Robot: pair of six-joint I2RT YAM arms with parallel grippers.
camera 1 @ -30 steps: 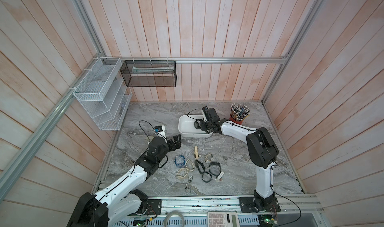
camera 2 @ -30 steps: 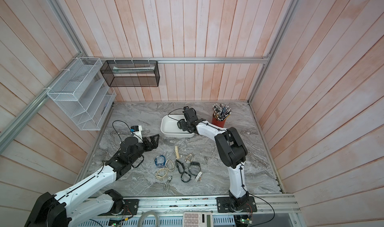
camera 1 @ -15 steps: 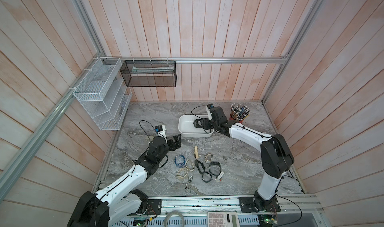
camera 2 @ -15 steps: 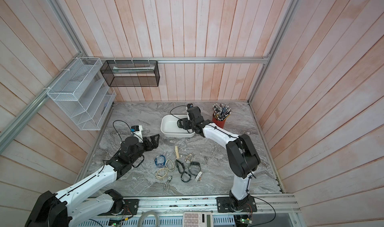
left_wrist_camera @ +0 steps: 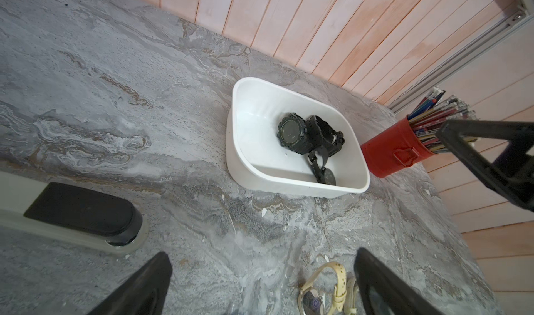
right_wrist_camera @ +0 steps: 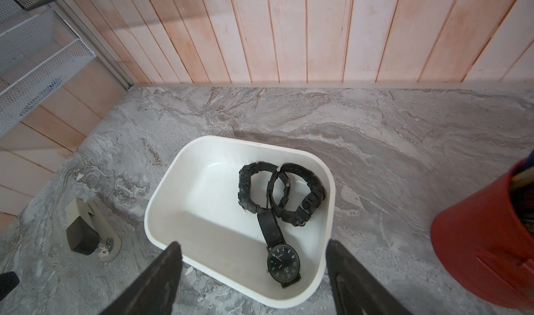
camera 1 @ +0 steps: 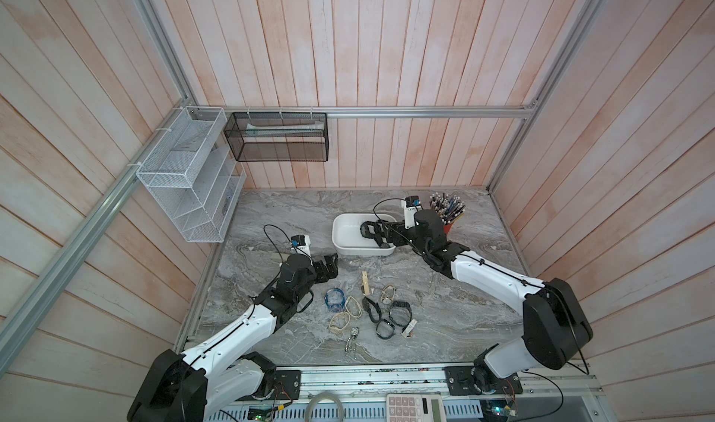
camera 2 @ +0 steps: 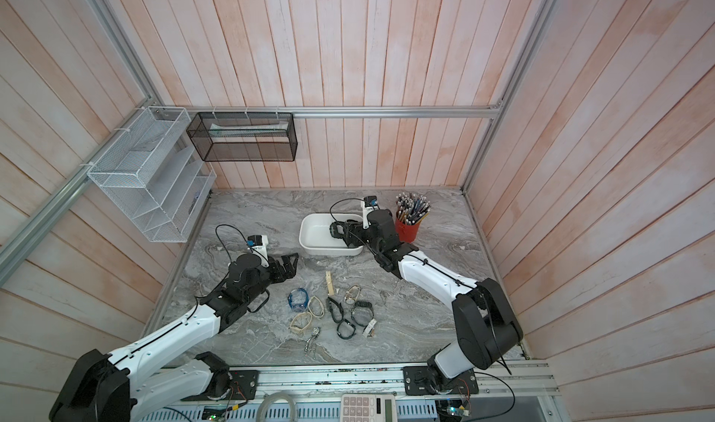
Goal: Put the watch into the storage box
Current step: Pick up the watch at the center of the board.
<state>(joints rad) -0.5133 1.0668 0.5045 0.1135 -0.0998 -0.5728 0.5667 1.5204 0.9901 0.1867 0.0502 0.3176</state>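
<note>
Watch (right_wrist_camera: 282,263) with black dial lay inside the storage box (right_wrist_camera: 208,212), just ahead of the right pincer (right_wrist_camera: 253,244), spread wide and empty; left pincer (left_wrist_camera: 261,253) likewise wide.

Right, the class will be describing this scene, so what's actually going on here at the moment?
Watches are being collected into the white storage box. The right end effector hangs open over the box's edge, holding nothing, and black watches already lie inside. The left end effector is open and empty too, above the table near the loose watches that have yet to go in.
</note>
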